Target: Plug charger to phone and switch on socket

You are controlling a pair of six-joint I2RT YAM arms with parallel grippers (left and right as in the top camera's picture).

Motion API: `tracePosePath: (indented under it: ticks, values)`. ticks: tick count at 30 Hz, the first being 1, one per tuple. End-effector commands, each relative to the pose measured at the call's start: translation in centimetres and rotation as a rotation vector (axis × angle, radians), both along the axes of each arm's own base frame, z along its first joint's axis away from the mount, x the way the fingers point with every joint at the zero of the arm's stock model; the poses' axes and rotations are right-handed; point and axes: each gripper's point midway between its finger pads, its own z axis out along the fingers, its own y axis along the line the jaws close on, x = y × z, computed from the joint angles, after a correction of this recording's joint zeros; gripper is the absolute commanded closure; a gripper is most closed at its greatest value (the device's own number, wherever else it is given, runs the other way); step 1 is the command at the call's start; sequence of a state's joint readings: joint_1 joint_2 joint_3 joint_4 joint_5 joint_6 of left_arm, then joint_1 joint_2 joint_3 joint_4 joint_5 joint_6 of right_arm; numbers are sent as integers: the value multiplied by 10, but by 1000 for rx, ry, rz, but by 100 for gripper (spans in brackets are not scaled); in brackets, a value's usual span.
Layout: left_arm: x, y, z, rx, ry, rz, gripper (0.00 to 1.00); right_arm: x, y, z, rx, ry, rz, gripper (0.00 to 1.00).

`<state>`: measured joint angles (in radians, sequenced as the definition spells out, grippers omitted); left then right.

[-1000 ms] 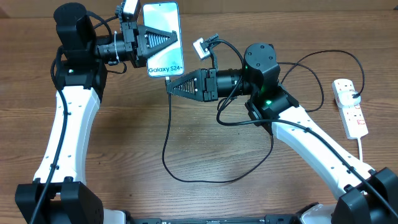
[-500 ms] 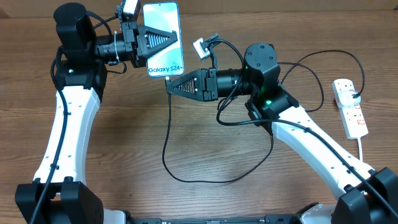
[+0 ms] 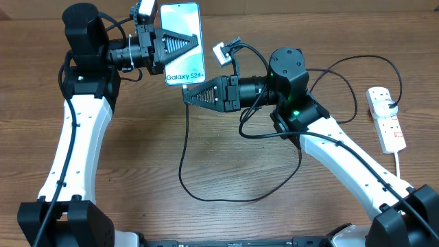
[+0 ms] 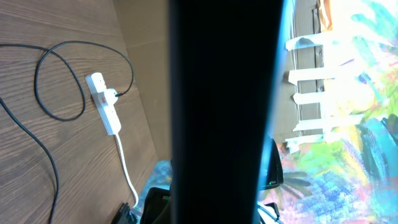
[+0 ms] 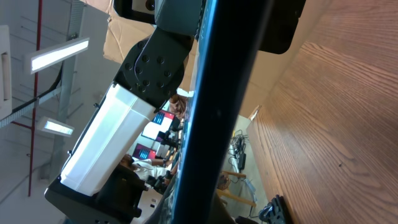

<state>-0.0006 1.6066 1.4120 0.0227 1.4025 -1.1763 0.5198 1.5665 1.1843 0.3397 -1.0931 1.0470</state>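
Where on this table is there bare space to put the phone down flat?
Bare wood lies between the left arm and the charger cable's loop, and again inside that loop. Crowded: the top middle, where the left pincer holds the phone with the right pincer close beside it, and the right edge by the socket.

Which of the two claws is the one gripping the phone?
The left claw, upper left in the overhead view, is shut on the phone; the right claw below it grips the charger by its end instead.
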Motion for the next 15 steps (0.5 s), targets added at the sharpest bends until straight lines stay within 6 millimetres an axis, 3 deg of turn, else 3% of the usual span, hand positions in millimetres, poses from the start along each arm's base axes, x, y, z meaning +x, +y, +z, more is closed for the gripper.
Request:
tracePosePath:
  ticks: [1,15]
  values:
    - [-11,-6,9,-3,-46,-48,96,8,-1,4,7,-6,-42,96]
    - [-15,-5,10,-7,-53,-76,96,8,-1,2,1,3,-43,96]
